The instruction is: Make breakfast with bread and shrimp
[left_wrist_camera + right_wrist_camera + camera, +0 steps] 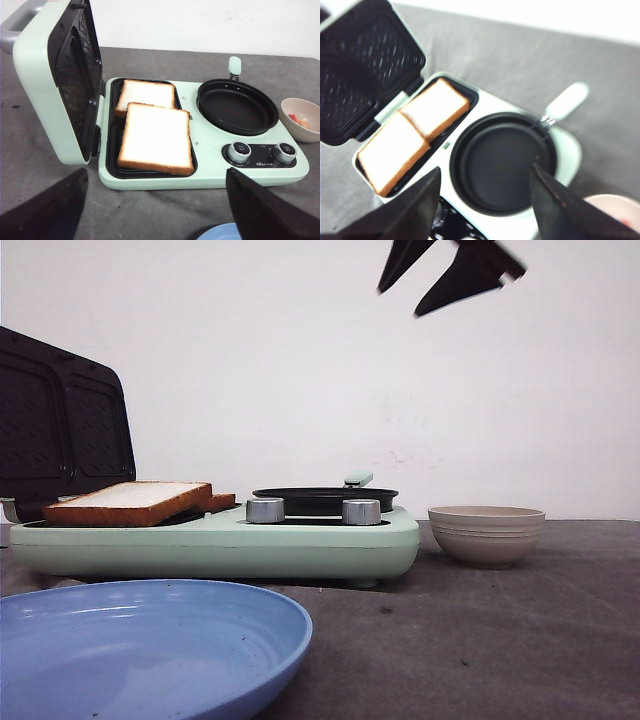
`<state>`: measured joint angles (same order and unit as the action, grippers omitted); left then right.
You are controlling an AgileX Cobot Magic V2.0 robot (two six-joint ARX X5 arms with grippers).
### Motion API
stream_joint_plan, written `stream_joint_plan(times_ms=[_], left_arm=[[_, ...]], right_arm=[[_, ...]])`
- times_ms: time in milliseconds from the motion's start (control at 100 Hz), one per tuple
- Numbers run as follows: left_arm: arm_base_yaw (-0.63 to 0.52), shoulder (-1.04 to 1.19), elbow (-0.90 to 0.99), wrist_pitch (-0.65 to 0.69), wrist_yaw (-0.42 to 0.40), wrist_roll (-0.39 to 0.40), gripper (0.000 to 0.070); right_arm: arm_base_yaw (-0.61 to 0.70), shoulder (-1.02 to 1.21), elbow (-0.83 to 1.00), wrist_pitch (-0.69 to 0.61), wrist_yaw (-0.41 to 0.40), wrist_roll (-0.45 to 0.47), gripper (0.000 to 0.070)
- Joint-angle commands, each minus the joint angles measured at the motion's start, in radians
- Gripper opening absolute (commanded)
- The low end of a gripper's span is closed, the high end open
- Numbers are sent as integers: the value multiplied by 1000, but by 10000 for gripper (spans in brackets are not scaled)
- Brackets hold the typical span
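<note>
Two slices of bread lie on the black grill plate of the mint-green breakfast maker (300, 540), the near slice (156, 137) overlapping the far slice (147, 93). They also show in the front view (130, 501) and the right wrist view (415, 132). The shrimp (300, 120) lie in a beige bowl (486, 532) right of the maker. My left gripper (157, 212) is open and empty, above the table in front of the maker. My right gripper (485, 200) is open and empty, high above the black round pan (502, 162); its fingertips (470, 275) show at the top of the front view.
The maker's lid (60, 80) stands open at the left. Two silver knobs (239, 151) sit on the maker's front right. The pan's handle (565, 102) points away from the knobs. A blue plate (140, 650) lies in front of the maker.
</note>
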<state>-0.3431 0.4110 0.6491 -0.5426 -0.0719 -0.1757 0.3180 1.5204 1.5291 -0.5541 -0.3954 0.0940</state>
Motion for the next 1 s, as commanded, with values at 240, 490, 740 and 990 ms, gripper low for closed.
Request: stream_joint_plan(times_ms=[240, 490, 740, 990], left_arm=[[-4, 3, 4, 12, 0, -2, 475], [-4, 3, 4, 12, 0, -25, 475], [-4, 3, 4, 11, 0, -29, 475], [-4, 3, 4, 10, 1, -28, 475]], right_arm=[[-40, -309, -372, 207, 0, -62, 335], [-52, -619, -724, 319, 4, -55, 335], [-52, -901, -1007, 313, 19, 8, 335], [-52, -1124, -1135, 310, 68, 116, 334]])
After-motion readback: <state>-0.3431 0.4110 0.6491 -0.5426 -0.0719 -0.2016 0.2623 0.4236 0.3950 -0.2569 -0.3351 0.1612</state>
